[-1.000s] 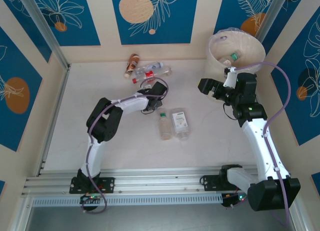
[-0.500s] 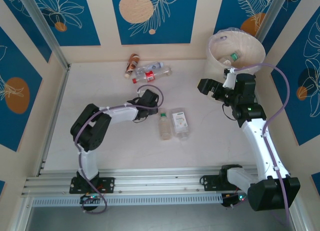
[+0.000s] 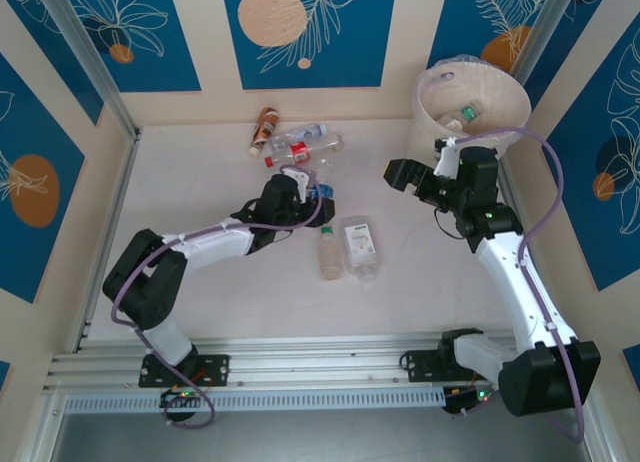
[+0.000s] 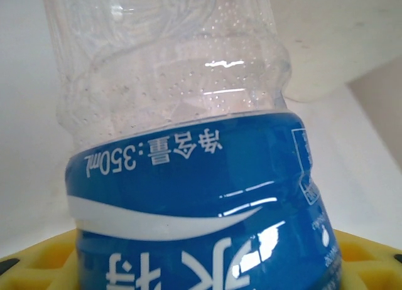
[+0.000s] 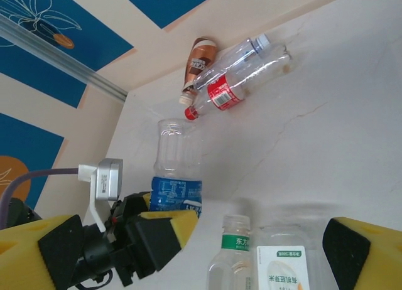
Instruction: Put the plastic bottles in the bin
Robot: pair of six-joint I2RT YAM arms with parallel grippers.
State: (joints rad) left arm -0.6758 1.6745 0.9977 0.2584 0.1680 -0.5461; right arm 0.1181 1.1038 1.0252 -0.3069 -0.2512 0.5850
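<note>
My left gripper (image 3: 303,194) is shut on a clear plastic bottle with a blue label (image 4: 188,177), its yellow pads pressing both sides of the label (image 5: 178,196). The bottle stands roughly upright, just above the table. My right gripper (image 3: 398,174) hangs open and empty in front of the bin (image 3: 425,117), a cream-white bucket at the back right with a green-labelled bottle (image 3: 467,112) inside. Two more bottles lie mid-table: a green-capped one (image 3: 329,250) and a wider white-labelled one (image 3: 359,246). By the back wall lie a brown bottle (image 3: 264,130) and two clear ones (image 3: 300,147).
Blue and cream patterned walls close in the table at the back and on both sides. A metal rail (image 3: 300,367) runs along the near edge, with the arm bases on it. A purple cable (image 3: 545,172) loops over the right arm beside the bin.
The left arm's elbow has swung out to the near left while its gripper stayed near mid-table; the blue-labelled bottle now shows in it. The right gripper drifted slightly left.
</note>
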